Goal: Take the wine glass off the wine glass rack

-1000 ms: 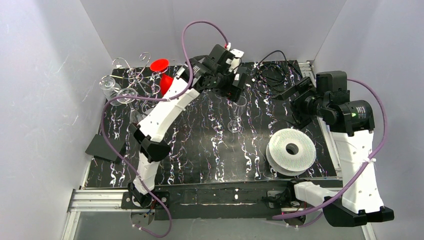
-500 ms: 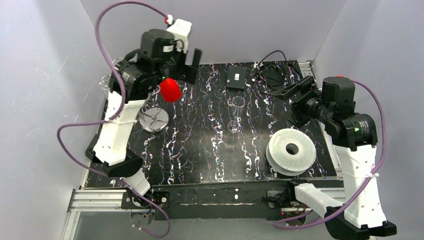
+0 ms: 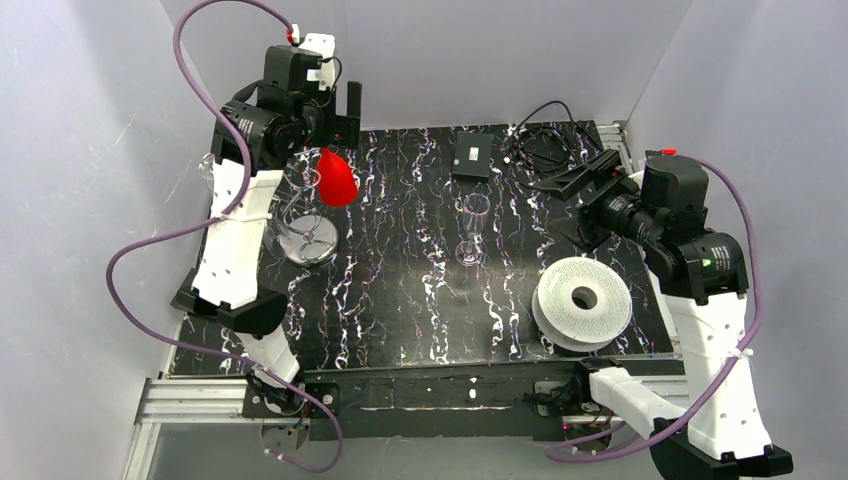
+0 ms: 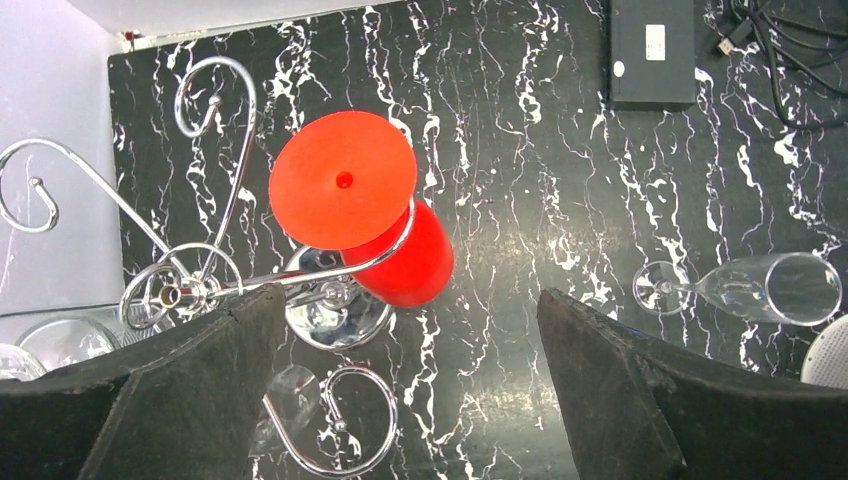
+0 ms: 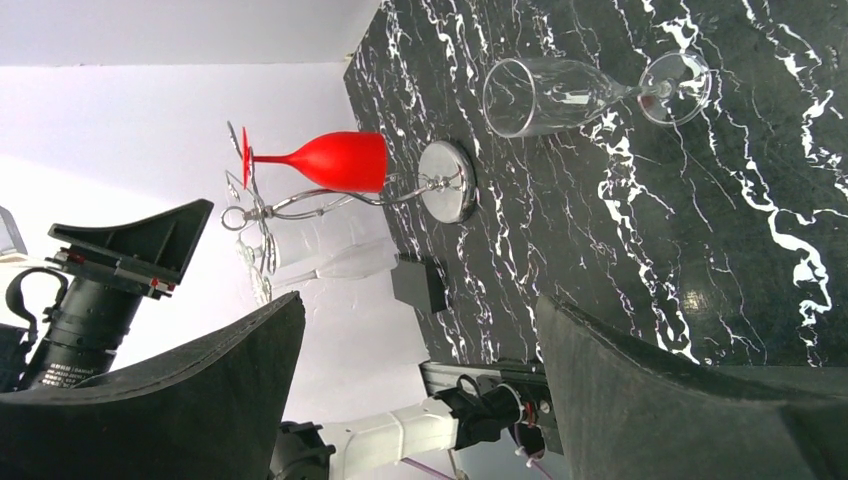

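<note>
The left gripper (image 4: 408, 310), released, hovers over the red plastic wine glass (image 4: 343, 180) hung inverted beneath it on the silver wire rack (image 4: 335, 312). It should clasp the bowl, then slide it off the hook.

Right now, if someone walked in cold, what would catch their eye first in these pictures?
The bright red wine glass, hanging upside down from the wine glass rack at the far left of the table. After that, a clear flute standing upright in the middle, and a white ridged spool toward the near right.
</note>
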### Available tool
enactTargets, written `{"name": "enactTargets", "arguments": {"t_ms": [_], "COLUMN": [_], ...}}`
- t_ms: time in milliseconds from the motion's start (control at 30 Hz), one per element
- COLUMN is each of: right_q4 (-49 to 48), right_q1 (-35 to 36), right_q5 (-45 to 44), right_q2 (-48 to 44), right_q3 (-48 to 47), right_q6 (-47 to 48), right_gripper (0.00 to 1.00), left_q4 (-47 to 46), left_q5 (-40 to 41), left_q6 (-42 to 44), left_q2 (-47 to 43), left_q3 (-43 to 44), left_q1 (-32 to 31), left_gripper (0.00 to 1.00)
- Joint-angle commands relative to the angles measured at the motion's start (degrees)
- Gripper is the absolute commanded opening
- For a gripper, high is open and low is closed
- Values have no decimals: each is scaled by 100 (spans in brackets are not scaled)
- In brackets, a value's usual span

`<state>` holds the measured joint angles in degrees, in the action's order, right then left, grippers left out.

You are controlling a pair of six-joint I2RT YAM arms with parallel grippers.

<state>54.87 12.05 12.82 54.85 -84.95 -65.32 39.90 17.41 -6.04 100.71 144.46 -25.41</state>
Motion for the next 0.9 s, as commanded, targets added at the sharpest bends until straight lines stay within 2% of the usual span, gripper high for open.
{"name": "enactTargets", "arguments": {"t_ms": [0,167,867], "right_q4": [-298,-369,-470], "right_q1": [-19,-19,-17], "right_q5": [265,303,542], "right_q2": [69,110,497], "right_q3": [-19,-6,-160], "right_q6": [104,94,233], "right_gripper": [93,93,93], "left_q4": [101,148,133], "left_q5": [22,65,-173], "left_q6": [-373,-428,-1017], "left_q2": [-119,45,331], "left_q3": [-55,50,-434], "left_q1": [149,240,838], "left_gripper": [98,98,94]}}
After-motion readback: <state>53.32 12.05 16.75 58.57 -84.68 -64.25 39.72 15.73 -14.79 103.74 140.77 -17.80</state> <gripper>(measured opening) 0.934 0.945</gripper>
